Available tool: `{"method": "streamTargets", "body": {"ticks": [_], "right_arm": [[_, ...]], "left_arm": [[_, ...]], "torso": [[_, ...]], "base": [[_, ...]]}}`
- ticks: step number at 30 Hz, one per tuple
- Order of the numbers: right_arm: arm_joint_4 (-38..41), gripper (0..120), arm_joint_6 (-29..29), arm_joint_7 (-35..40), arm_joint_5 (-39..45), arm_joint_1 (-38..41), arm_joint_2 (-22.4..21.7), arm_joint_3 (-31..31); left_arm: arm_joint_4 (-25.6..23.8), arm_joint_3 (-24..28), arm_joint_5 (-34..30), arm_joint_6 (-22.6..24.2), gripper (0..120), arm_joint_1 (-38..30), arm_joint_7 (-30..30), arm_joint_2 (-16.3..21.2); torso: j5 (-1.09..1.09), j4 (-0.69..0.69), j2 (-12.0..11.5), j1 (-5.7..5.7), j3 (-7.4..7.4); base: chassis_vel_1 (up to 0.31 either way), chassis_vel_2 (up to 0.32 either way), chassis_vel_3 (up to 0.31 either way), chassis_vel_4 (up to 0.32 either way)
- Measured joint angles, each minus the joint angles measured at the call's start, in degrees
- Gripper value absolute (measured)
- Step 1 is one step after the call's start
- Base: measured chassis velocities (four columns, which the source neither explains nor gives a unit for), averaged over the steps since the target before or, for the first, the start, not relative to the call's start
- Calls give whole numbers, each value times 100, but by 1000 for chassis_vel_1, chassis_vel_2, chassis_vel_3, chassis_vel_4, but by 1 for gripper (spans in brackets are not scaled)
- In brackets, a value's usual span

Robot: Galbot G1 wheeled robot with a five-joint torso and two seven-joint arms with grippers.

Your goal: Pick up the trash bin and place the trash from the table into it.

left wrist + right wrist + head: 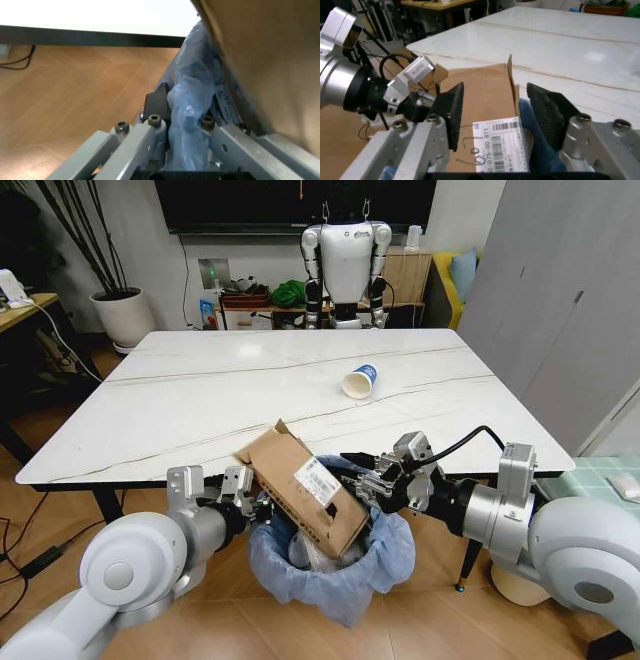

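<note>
The left gripper (243, 502) is pinching the crinkly light blue bag rim of the small round trash bin (335, 575), hanging below the near edge of the white marble-look table (200, 400). The right gripper (372, 478) is hovering just beside the flat brown cardboard box (300, 500), jaws partly open and empty; the box is leaning tilted in the bin's mouth, hiding its inside. Beyond it, a blue white-rimmed paper cup (359, 381) is lying on its side.

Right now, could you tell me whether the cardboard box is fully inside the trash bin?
Not fully: the cardboard box leans tilted across the trash bin, its upper end jutting above the rim.
</note>
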Motion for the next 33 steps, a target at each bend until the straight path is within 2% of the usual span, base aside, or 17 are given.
{"method": "streamTargets", "body": {"ticks": [2,5,7,10,11,14,19,23,33], "right_arm": [[0,52,17,78,66,35,1,56],[0,67,48,416,359,251,58,256],[1,70,59,477,404,293,75,303],[1,85,80,857,662,528,182,442],[1,85,80,857,662,528,182,442],[1,98,97,908,687,610,319,580],[-119,100,100,914,559,689,466,662],[-847,100,108,1097,396,945,680,534],[-1948,100,50,1664,173,1121,1153,188]], "left_arm": [[-7,4,-1,0,3,1,3,11],[-70,12,2,0,3,98,23,69],[-94,13,8,0,3,141,27,91],[-204,-37,104,0,3,427,70,228],[-204,-37,104,0,3,427,70,228],[-245,-97,260,0,3,678,133,340],[-249,-108,446,0,3,809,254,389],[-293,-69,734,0,3,1026,370,482],[-313,126,741,0,3,872,491,622]], "torso": [[0,0,0,0,0],[0,0,0,0,0],[0,1,0,0,0],[0,1,0,0,0],[0,1,0,0,0],[0,1,0,0,0],[-1,-1,2,0,-1],[-1,1,2,0,0],[2,-2,1,0,1]], "base": [[0,0,0,0],[0,0,0,0],[0,0,0,0],[0,0,0,0],[0,0,0,0],[0,0,0,0],[0,0,0,0],[0,0,0,0],[0,0,0,0]]}}
